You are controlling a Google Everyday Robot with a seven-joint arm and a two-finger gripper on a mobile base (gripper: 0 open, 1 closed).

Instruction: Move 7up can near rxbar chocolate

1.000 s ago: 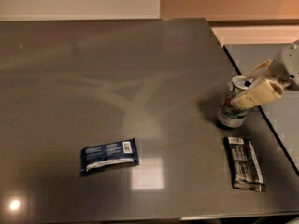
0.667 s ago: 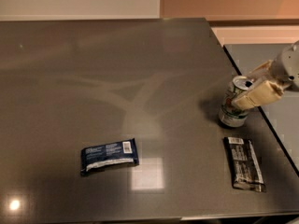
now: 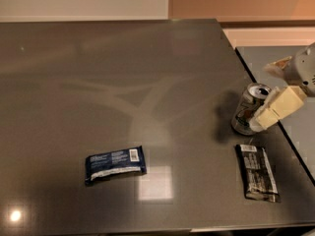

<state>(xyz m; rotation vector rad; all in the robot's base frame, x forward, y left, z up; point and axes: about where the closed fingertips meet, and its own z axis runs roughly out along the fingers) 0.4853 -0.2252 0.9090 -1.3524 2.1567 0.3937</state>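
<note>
The can (image 3: 247,111) is the only container here. It stands upright near the right edge of the bench (image 3: 123,82), silver top up, with the pull-tab end showing dark. What is inside it cannot be told.

The gripper (image 3: 263,97) sits at the can's right side, low over the bench edge. Its fingers (image 3: 275,107) stand spread apart. The near one, a cream block, lies slanted across the can's lower right flank, and its tip reaches down towards the bench. The far finger is up and to the right of the can's top, with a strip of grey floor showing between it and the rim. So the can is against or just behind the near finger and clear of the far one, and nothing appears clamped between them.

The arm comes in from the right edge of the view. Its pale grey wrist (image 3: 306,69) is beyond the bench, above the floor, and the fingers angle down and leftwards from it towards the can.

The rxbar (image 3: 257,172), in its black wrapper, lies flat just in front of the can, close to it but not touching. Its long side runs roughly along the bench's right edge, and its barcode end is nearest the can. A blue bar (image 3: 114,163) lies flat well apart to the left, in the front half of the bench.
</note>
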